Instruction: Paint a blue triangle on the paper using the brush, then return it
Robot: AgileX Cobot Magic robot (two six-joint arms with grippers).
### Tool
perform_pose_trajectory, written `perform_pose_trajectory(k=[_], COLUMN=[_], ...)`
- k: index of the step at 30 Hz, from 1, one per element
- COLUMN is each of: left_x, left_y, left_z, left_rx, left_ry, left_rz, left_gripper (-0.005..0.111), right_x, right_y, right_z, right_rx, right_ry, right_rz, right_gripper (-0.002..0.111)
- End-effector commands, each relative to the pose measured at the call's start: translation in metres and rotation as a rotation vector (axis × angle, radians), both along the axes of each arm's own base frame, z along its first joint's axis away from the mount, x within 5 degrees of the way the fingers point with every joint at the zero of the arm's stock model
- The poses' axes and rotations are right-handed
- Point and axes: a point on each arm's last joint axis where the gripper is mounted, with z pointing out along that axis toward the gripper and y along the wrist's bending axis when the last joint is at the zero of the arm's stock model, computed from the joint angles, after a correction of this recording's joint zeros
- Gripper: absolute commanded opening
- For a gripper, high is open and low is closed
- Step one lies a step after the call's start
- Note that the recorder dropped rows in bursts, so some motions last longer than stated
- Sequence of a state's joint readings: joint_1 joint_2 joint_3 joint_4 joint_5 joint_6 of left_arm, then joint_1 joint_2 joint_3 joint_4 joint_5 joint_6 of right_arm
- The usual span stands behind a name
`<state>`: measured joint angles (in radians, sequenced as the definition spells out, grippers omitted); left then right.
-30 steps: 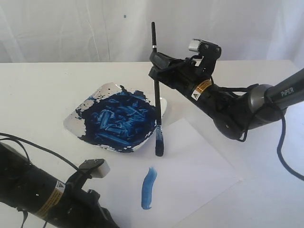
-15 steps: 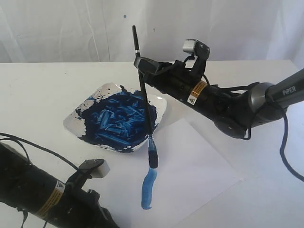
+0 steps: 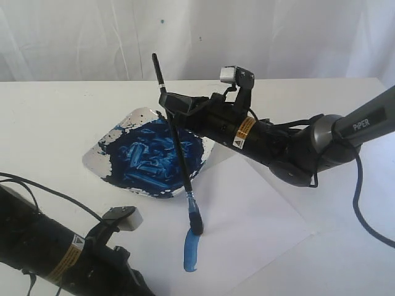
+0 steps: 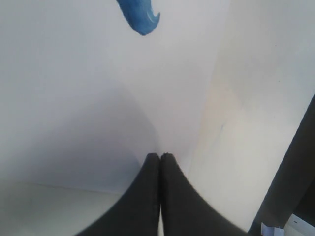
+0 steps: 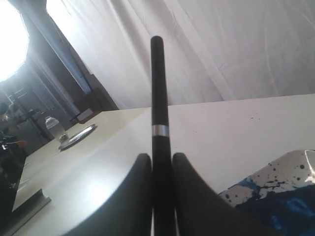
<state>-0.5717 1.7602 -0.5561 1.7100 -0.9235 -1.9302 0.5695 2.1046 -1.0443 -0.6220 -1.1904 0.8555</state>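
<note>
From the exterior view I see the right gripper reaching across to the left over the paint dish, its fingers clamped on the upper handle of the brush. The brush leans, with its blue tip down on the paper, touching the far end of a single blue stroke near the sheet's left side. My left arm lies low at the near left.

In the left wrist view, the left gripper has its fingers pressed together with nothing between them, over the paper; the stroke's end shows beyond.

In the right wrist view, both fingers squeeze the black handle just below its silver band, with the dish's spattered edge beside them.
</note>
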Motion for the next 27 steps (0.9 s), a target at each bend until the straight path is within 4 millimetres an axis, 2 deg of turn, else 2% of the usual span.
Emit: perform_pose_trajectory(k=[1,13,22,27], left_x=[-0.001,-0.001,-0.001,-0.001], left_y=[0.003,0.003,0.003,0.003], left_z=[-0.002,-0.002,-0.002,-0.002], left_rx=[0.021,0.021,0.021,0.021], left_ry=[-0.013,-0.013,-0.013,-0.013], left_rz=[-0.008,-0.008,-0.008,-0.008], left_gripper=[0.000,0.000,0.000,0.000], right_x=[0.001,0.002,0.008,0.016], right_y=[0.000,0.000,-0.004,-0.009], right_z=[0.000,0.000,0.002,0.003], right_rx=[-0.016,-0.055,-0.061,-0.082], right_ry=[-0.024,-0.111,-0.167,-0.209], right_rz=[-0.006,-0.032,-0.120,-0.226], right_gripper=[0.000,0.000,0.000,0.000])
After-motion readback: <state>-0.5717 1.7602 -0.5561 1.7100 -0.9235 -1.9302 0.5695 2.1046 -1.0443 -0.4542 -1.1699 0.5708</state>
